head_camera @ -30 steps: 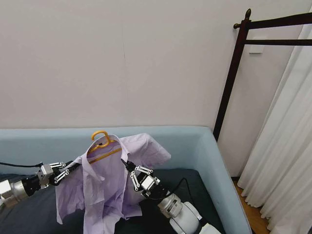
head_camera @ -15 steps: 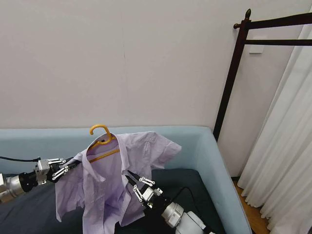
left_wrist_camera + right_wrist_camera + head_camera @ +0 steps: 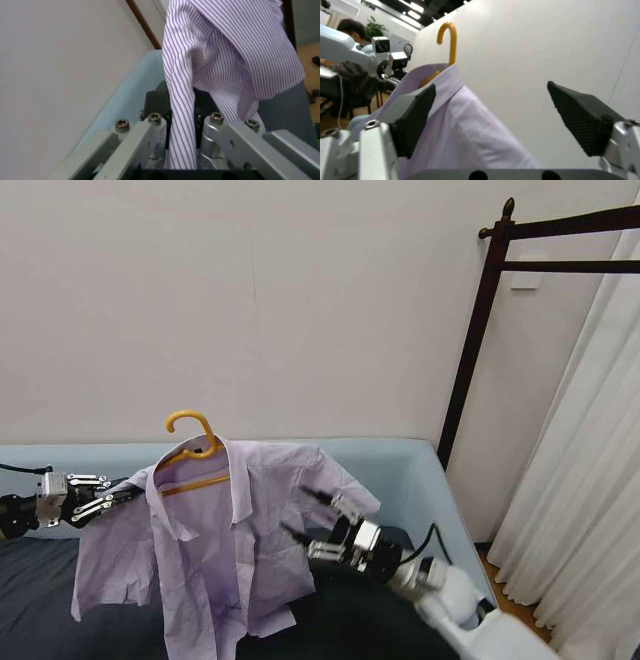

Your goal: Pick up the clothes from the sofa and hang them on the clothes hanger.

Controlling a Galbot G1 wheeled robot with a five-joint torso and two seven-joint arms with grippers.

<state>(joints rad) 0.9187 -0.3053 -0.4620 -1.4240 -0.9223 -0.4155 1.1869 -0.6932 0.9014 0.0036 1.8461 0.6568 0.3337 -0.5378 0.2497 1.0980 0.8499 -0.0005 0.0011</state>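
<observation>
A pale blue sofa with a dark seat stands against a white wall. A dark wooden clothes rack and a white curtain are to its right. The creased lilac striped shirt hangs on a yellow hanger before the sofa's back. The left hand is clamped on its shoulder fabric. The right hand, spread wide and holding nothing, is just beside the other sleeve.

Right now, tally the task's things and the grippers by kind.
shirt: 1
hanger: 1
clothes rack: 1
grippers: 2, the left gripper shut on the shirt, the right gripper open
Total: 5
</observation>
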